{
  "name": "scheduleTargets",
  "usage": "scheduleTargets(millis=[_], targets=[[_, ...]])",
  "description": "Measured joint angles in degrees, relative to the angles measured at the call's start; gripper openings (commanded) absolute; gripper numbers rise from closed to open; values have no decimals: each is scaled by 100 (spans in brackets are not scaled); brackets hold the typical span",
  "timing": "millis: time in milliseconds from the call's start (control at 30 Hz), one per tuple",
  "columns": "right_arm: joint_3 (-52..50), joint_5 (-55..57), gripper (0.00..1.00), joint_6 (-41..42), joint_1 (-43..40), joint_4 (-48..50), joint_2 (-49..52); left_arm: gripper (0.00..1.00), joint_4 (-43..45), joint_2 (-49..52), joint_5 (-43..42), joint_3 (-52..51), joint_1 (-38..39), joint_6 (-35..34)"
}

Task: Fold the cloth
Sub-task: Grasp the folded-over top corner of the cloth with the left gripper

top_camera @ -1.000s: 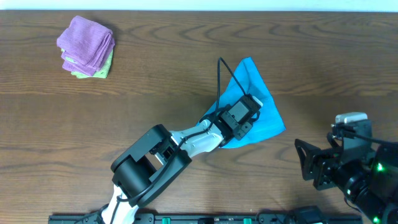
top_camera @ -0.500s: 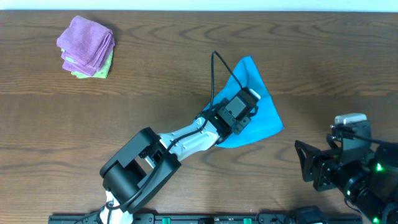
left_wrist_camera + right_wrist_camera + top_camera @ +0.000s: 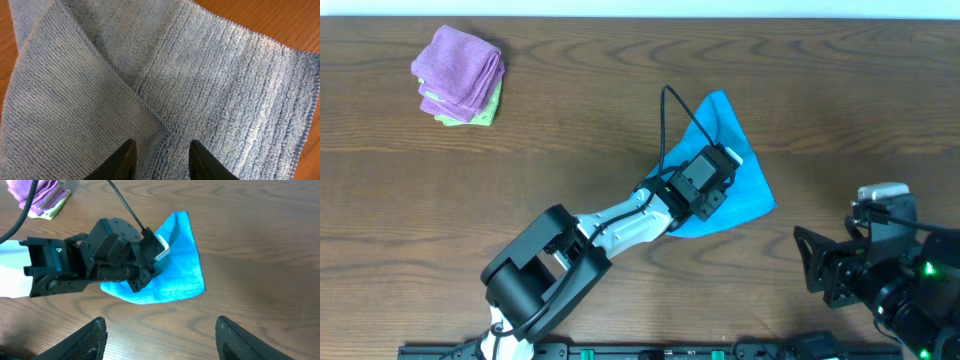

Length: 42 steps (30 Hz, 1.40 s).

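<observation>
Beneath left hand (image 3: 161, 150), cloth (image 3: 210, 75) — part-folded

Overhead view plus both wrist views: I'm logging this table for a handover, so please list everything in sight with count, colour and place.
sky-blue microfibre cloth: one, bright blue, right of the table's middle, one layer folded over another.
folded purple cloth: one, purple, far left corner, on top of the green one.
light green cloth: one, light green, under the purple cloth, only its edges showing.
wooden table: one, brown, beneath everything.
left pincer: one, black, open, over the blue cloth.
right pincer: one, black, open, empty, near right side.
</observation>
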<state>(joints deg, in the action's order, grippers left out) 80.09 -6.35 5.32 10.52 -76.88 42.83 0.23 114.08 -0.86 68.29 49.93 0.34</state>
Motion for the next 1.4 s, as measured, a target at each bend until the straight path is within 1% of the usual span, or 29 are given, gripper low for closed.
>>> scheduleTargets(millis=[133, 233, 267, 333, 400, 533, 733, 867, 1233, 1300, 1400], targets=[[0, 2, 70, 0, 0, -2, 0, 35, 39, 105, -24, 0, 0, 15], [0, 0, 70, 0, 0, -2, 0, 29, 162, 114, -26, 0, 0, 15], [0, 0, 70, 0, 0, -2, 0, 29, 179, 114, -24, 0, 0, 31], [0, 0, 70, 0, 0, -2, 0, 33, 166, 114, -26, 0, 0, 59], [0, 0, 70, -2, 0, -2, 0, 34, 149, 114, -28, 0, 0, 83], [0, 0, 70, 0, 0, -2, 0, 33, -24, 114, -28, 0, 0, 85], [0, 0, 70, 0, 0, -2, 0, 32, -39, 149, -26, 0, 0, 98], [0, 0, 70, 0, 0, 0, 0, 29, -26, 192, -28, 0, 0, 101], [0, 0, 70, 0, 0, -2, 0, 28, 160, 306, -26, 0, 0, 101], [0, 0, 70, 0, 0, -2, 0, 26, 175, 306, -26, 0, 0, 101], [0, 2, 70, 0, 0, -2, 0, 18, 175, 304, -26, 0, 0, 94]])
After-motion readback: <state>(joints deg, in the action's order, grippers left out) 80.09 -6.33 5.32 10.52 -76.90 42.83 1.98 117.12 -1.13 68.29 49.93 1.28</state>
